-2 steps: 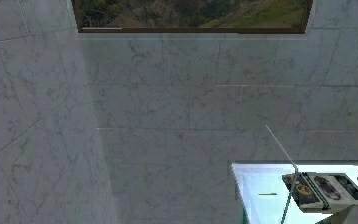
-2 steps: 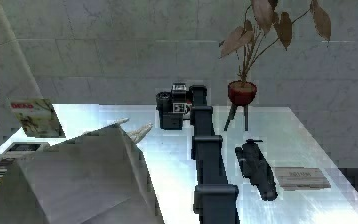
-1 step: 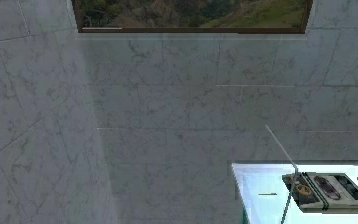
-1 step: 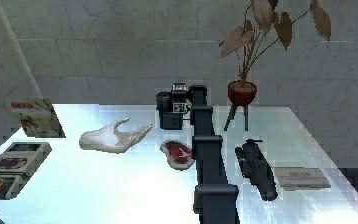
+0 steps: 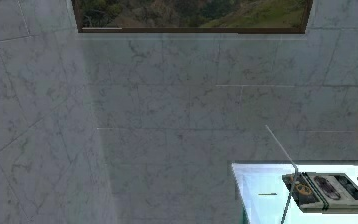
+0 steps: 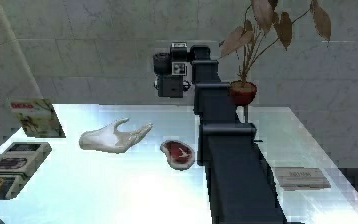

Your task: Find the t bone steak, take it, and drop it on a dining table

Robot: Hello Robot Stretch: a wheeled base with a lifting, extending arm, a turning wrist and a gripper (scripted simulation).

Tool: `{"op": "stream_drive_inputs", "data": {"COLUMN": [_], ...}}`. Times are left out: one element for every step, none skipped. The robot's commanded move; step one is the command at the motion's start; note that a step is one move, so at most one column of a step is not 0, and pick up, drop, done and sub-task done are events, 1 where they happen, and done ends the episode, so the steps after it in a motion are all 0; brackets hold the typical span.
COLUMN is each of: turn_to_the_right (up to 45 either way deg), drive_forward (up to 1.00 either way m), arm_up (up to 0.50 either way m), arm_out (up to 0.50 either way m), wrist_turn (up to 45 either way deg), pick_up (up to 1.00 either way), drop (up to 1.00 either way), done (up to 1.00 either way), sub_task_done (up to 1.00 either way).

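Tiles of grey veined stone (image 5: 167, 110) cover the wall in the forward view. At the top edge hangs a dark-framed picture of a green landscape (image 5: 192, 15), cut off by the view's upper border. In the bottom right corner shows one corner of a pale, glossy surface (image 5: 259, 188). A stack of flat printed boxes (image 5: 327, 187) lies on it near the view's right edge.

The arm side view looks across the same pale, glossy surface (image 6: 107, 195) toward a grey stone wall (image 6: 87, 40). A dark square arm bar (image 6: 232, 150) rises from the bottom edge just right of the middle and reaches out over the surface. At its far end is the dark pincer (image 6: 169, 72), seen against the bare wall. Nothing hangs from it, so it holds nothing. How its fingers are set cannot be told.

The t bone steak (image 6: 177, 152), a small red slab with a pale rim, lies flat on the surface just left of the arm bar, well short of the pincer. Left of the steak lies a white sculpted hand (image 6: 115, 137), palm up. Farther left, a green and white box (image 6: 35, 117) stands upright, with two flat printed boxes (image 6: 19, 154) lying near the left edge below it. A plant with reddish-brown leaves in a red pot (image 6: 244, 92) stands at the far edge, right of the arm. A flat grey card (image 6: 302, 178) lies near the view's right side.
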Motion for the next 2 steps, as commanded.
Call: {"op": "stream_drive_inputs", "data": {"turn_to_the_right": [0.0, 0.0], "drive_forward": [0.0, 0.0], "arm_up": [0.0, 0.0], "arm_out": [-0.08, 0.0], "wrist_turn": [0.0, 0.0], "pick_up": [0.0, 0.0], "drop": [0.0, 0.0], "done": [0.0, 1.0], "sub_task_done": [0.0, 0.0]}}
